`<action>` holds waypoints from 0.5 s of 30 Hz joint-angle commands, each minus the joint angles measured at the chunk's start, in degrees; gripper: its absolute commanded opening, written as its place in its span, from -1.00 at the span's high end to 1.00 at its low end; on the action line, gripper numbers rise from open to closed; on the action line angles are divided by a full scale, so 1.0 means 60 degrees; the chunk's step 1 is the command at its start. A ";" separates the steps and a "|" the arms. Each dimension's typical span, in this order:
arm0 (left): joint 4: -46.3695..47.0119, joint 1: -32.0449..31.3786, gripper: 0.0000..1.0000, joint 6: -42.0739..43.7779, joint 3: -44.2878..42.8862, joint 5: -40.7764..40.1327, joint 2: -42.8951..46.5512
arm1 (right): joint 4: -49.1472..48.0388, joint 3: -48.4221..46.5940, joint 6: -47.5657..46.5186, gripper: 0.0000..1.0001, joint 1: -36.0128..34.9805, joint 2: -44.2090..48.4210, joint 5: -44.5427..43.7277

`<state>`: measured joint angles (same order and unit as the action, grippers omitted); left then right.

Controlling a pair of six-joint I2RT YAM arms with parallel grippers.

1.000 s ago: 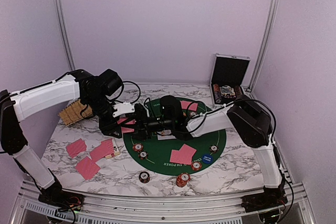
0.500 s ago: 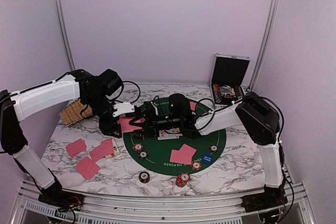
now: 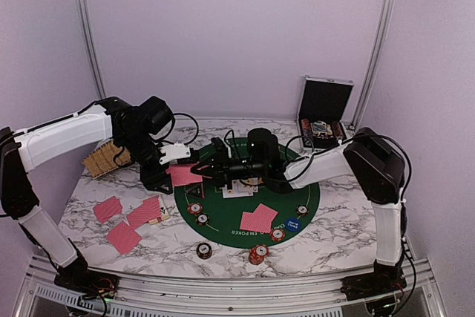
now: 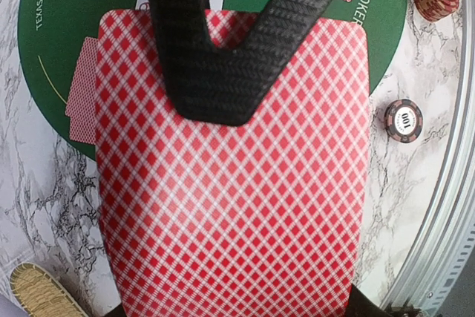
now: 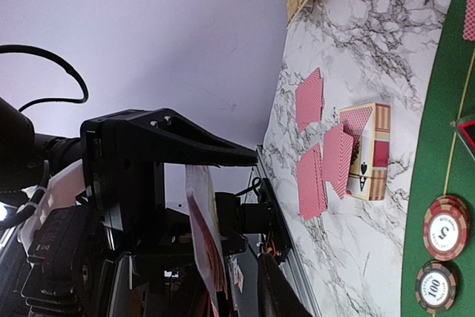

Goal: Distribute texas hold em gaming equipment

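Marble tabletop (image 3: 334, 246) carries a green felt mat (image 3: 223, 224) and pink cards (image 3: 122, 237), lilac walls (image 3: 237, 35) around.

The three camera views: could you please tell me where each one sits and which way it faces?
Top external: above and behind the bases, looking down on the marble table; both arms show.
Left wrist: on the left arm, looking down past the right hand's black fingers onto the card deck the left hand holds.
Right wrist: looking across the table at the deck edge-on; own fingers unclear.
Both wrist views share the deck.
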<state>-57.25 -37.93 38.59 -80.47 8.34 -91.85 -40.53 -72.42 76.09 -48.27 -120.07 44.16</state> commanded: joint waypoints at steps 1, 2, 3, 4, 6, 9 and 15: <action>-0.0153 0.0009 -0.26 -0.0001 -0.0214 0.0113 0.0206 | -0.0548 0.0194 0.0301 0.63 0.0076 0.0381 0.0059; -0.0155 0.0016 -0.26 0.0008 -0.0201 0.0102 0.0206 | -0.0566 0.0222 0.0306 0.67 0.0076 0.0414 0.0064; -0.0155 0.0010 -0.26 0.0011 -0.0187 0.0089 0.0206 | -0.0533 0.0249 0.0308 0.71 0.0076 0.0449 0.0062; -0.0155 0.0016 -0.26 0.0014 -0.0183 0.0082 0.0208 | -0.0526 0.0273 0.0310 0.75 0.0078 0.0481 0.0066; -0.0155 0.0020 -0.25 0.0012 -0.0161 0.0067 0.0206 | -0.0501 0.0324 0.0290 0.82 0.0094 0.0553 0.0081; -0.0155 0.0014 -0.25 0.0016 -0.0132 0.0081 0.0221 | -0.0472 0.0387 0.0264 0.91 0.0100 0.0665 0.0101; -0.0148 0.0009 -0.25 0.0028 0.0005 0.0037 0.0250 | -0.0195 0.0440 0.0107 0.99 0.0142 0.0851 0.0171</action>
<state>-57.23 -37.93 38.59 -80.51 8.43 -91.85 -42.52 -69.89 77.71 -48.07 -117.43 44.58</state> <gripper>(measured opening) 0.632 0.016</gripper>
